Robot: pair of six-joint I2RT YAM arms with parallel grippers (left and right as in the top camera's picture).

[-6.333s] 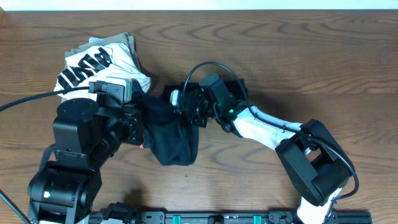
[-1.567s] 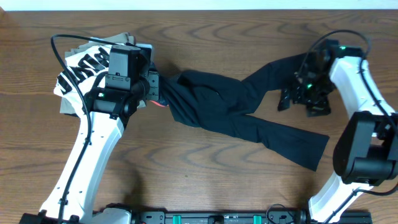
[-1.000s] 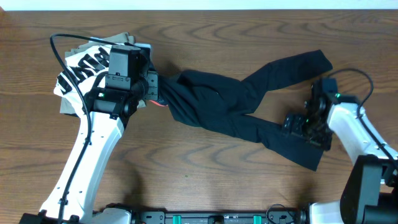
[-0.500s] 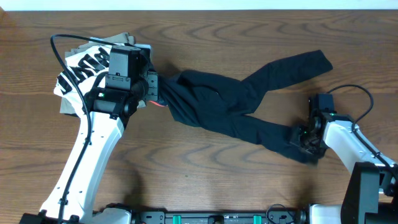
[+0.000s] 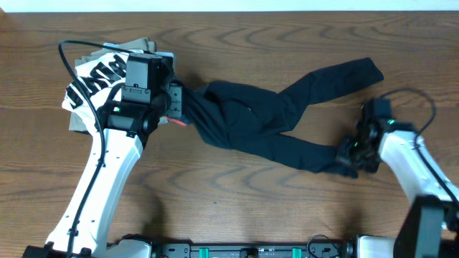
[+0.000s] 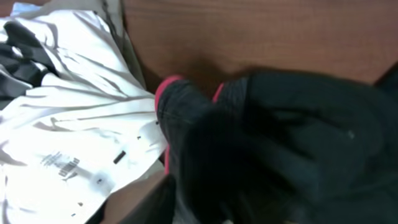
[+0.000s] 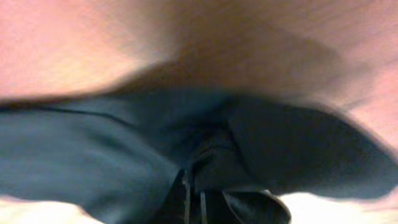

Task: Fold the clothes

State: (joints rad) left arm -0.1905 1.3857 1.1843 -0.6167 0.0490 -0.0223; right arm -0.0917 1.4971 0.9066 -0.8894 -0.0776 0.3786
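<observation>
The black pants point(image 5: 251, 125) lie spread across the table, waist to the left and two legs running right. Their coral-edged waistband point(image 6: 166, 84) is bunched at my left gripper point(image 5: 178, 106). Dark cloth fills the lower right of the left wrist view and hides that gripper's fingers, so its state does not show. The upper leg ends free at the far right point(image 5: 369, 70). My right gripper point(image 5: 349, 154) sits at the end of the lower leg. In the right wrist view its jaws point(image 7: 194, 199) are shut on a fold of the black cloth point(image 7: 93, 155).
A white shirt with black lettering point(image 5: 100, 75) lies crumpled at the back left, touching the waistband, also in the left wrist view point(image 6: 74, 137). A khaki garment point(image 5: 145, 45) peeks out beneath it. Bare wood runs along the front point(image 5: 237, 208).
The right gripper came down onto the lower leg's end, shut on it and drew it slightly in, bunching the cuff. The left arm had come lower and then stayed put; the waistband shifted a little.
</observation>
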